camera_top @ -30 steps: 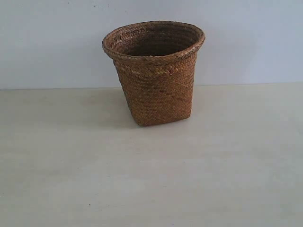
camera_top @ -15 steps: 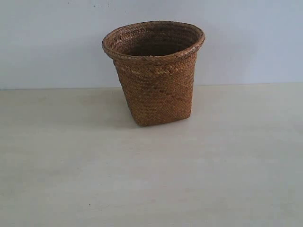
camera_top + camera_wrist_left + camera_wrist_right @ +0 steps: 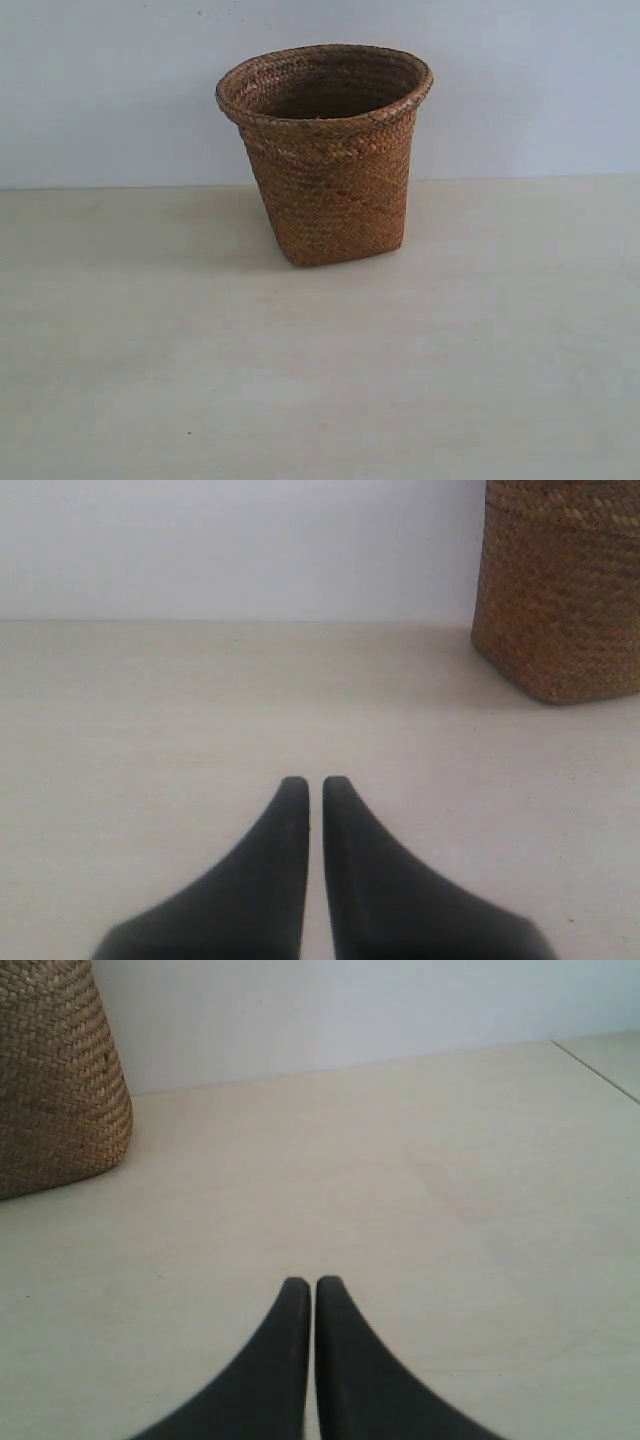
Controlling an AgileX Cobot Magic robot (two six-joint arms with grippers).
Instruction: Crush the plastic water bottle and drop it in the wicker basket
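Observation:
The tall brown wicker basket [image 3: 325, 150] stands upright at the back of the pale table, its wide rolled rim above a narrower base. Its lower wall also shows in the left wrist view as the wicker basket [image 3: 560, 590] and in the right wrist view as the wicker basket [image 3: 55, 1070]. The plastic water bottle is out of view in every frame. My left gripper [image 3: 308, 782] is shut with nothing between its black fingers, well above the bare table. My right gripper [image 3: 305, 1282] is likewise shut and empty. Neither gripper appears in the exterior view.
A pale wooden table [image 3: 320, 380] runs under everything, with a plain white wall [image 3: 100, 90] behind it. The table's edge [image 3: 600, 1065] shows as a diagonal line in the right wrist view.

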